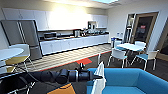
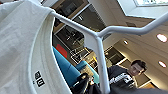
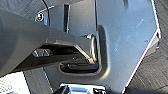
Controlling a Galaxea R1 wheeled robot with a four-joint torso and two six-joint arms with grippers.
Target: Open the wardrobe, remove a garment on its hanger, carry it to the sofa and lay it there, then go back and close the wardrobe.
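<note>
Kitchen-lounge room, catalogued from my remote seat. Head view, upper half: white cabinets [image 1: 62, 17] over a long counter [image 1: 75, 37] with small appliances; steel fridge [image 1: 27, 37] at the left. Floor [image 1: 65, 57]: pale striped planks mid-frame, then dark carpet with a red patch [image 1: 84, 61] near centre. White round table [image 1: 8, 53] and yellow-seated chair [image 1: 16, 60] at the left edge; white table [image 1: 130, 46] with white chairs [image 1: 118, 54] at the right, a dark doorway [image 1: 143, 30] behind them.

Sofa [image 1: 130, 80]: bright blue, lower right of the head view, seat facing me.

Left arm [image 1: 50, 76]: dark, entering from the lower left and reaching toward the sofa. Left gripper [image 1: 96, 77]: at the arm's tip, against the garment [image 1: 99, 80], which hangs as a narrow white shape just at the sofa's near left end. I cannot tell from the head view how the claw stands.

Left wrist view adds what the head view lacks: the garment [image 2: 20, 50] seen close, its round collar with a small black label, filling the left of the frame; the hanger [image 2: 100, 50], slim and white, its arm threading the collar and its stem running to the bottom edge. Blue sofa [image 2: 65, 70] sits behind, and a person [image 2: 125, 75] in dark clothing at lower right under ceiling lights. The claw itself is not visible here, so I cannot say what it pinches.

Right wrist view: robot's own dark plate and bar, with dark carpet [image 3: 152, 72] at the right edge; right claw state cannot be told.
</note>
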